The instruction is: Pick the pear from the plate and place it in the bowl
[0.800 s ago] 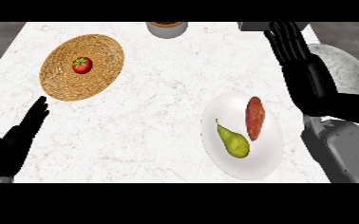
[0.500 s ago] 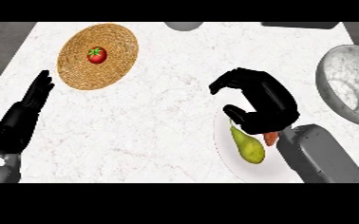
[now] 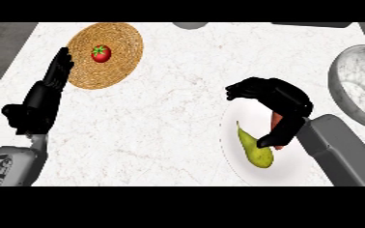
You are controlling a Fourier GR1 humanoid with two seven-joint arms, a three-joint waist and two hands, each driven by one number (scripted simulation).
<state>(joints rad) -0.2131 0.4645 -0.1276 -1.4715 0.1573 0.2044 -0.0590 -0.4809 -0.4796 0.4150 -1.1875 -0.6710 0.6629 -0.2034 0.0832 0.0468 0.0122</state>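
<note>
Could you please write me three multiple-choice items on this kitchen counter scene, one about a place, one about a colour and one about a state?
1. Where does the tomato lie?
A. on the woven mat
B. on the white plate
C. in the grey bowl

2. What colour is the pear?
A. red
B. yellow-green
C. purple

3. How is the left hand held?
A. curled round the pear
C. pressing down on the tomato
B. open, fingers straight, holding nothing

Answers:
1 A, the tomato sits in the middle of the round woven mat.
2 B, the pear on the plate is yellow-green.
3 B, the left hand rests near the view's left edge, beside the mat, while the right hand curls above the plate.
</note>
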